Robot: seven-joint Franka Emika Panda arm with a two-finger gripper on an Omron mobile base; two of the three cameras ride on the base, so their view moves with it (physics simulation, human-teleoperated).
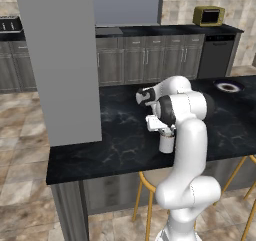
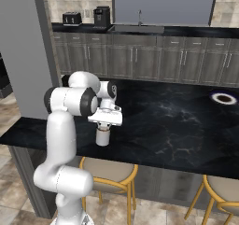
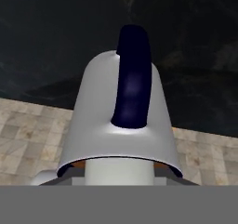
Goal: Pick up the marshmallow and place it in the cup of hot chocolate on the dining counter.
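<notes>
Claw (image 1: 165,133) hangs directly over cup of hot chocolate (image 1: 166,146), which stands at near edge of dining counter (image 1: 120,135), prob. lined up for drop-in. Jaw gap, and whether marshmallow is held, can't be told.

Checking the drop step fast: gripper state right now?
Gripper: right over the cup of hot chocolate; open, closed or holding something cannot be told.
</notes>
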